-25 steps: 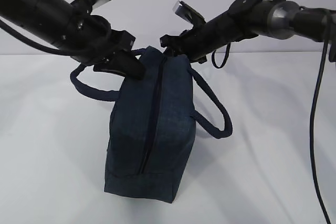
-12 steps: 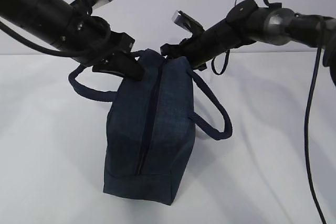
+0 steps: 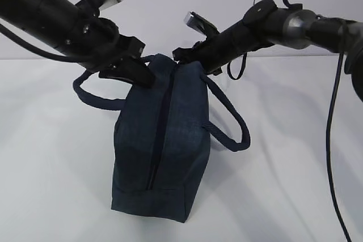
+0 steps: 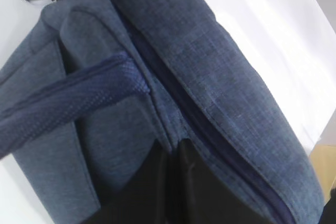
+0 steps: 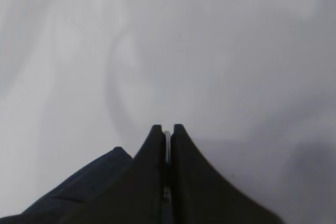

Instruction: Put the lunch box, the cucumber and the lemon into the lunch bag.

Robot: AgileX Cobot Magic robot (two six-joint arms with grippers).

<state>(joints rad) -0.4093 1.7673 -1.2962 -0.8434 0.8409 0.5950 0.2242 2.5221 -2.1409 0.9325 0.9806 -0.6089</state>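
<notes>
The dark navy lunch bag (image 3: 164, 140) stands on the white table, its narrow end toward the exterior camera and its zipper (image 3: 161, 128) shut along the top. My left gripper (image 3: 146, 76) is shut on the bag's fabric at the far top left; the left wrist view shows its black fingertips (image 4: 172, 149) pinching a fold of the bag (image 4: 220, 82) beside a strap (image 4: 68, 106). My right gripper (image 3: 181, 56) is at the far end of the zipper, shut on the metal ring pull (image 5: 167, 139) between its fingers (image 5: 152, 150). The lunch box, cucumber and lemon are out of view.
The bag's two strap handles hang out to the left (image 3: 93, 99) and the right (image 3: 233, 126). A black cable (image 3: 330, 140) hangs down at the right edge. White table (image 3: 283, 185) surrounds the bag, with a pale wall behind.
The right arm has moved slightly down and the bag looks about the same. Both grips are unchanged.
</notes>
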